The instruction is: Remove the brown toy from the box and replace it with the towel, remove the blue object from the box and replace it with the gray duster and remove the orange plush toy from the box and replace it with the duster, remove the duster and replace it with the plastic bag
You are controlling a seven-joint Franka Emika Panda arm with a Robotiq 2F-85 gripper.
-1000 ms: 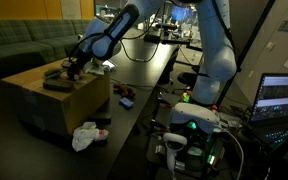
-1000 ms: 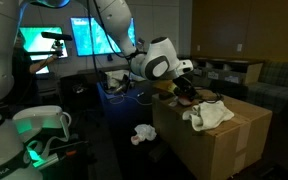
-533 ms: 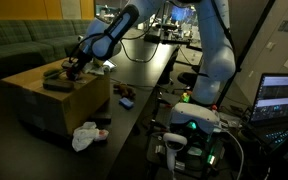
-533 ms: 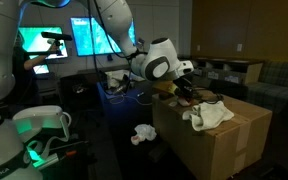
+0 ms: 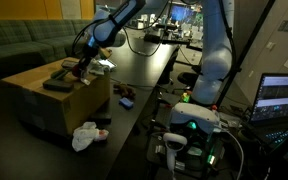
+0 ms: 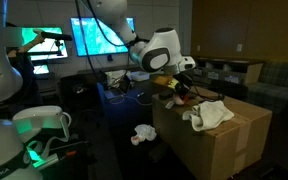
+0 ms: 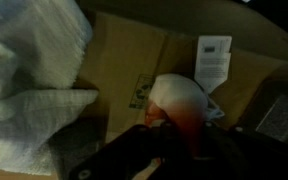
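Towel (image 7: 29,60) lay at left, draped on the box (image 7: 124,55), likely already swapped in. At centre, the gripper (image 7: 181,132) was clenched on the orange plush toy (image 7: 179,100), apparently to lift it clear. Fingers were dark, blurred and cut off by the lower edge.

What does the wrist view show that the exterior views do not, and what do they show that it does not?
Only the wrist view: small printed marks on the cardboard, and the weave of the towel close up, though the picture is blurred.
Only the exterior views: the whole arm, the plastic bag on the table beside the box, a laptop and lit screens.
Both: the box top, the towel, and the gripper closed on the orange plush toy.
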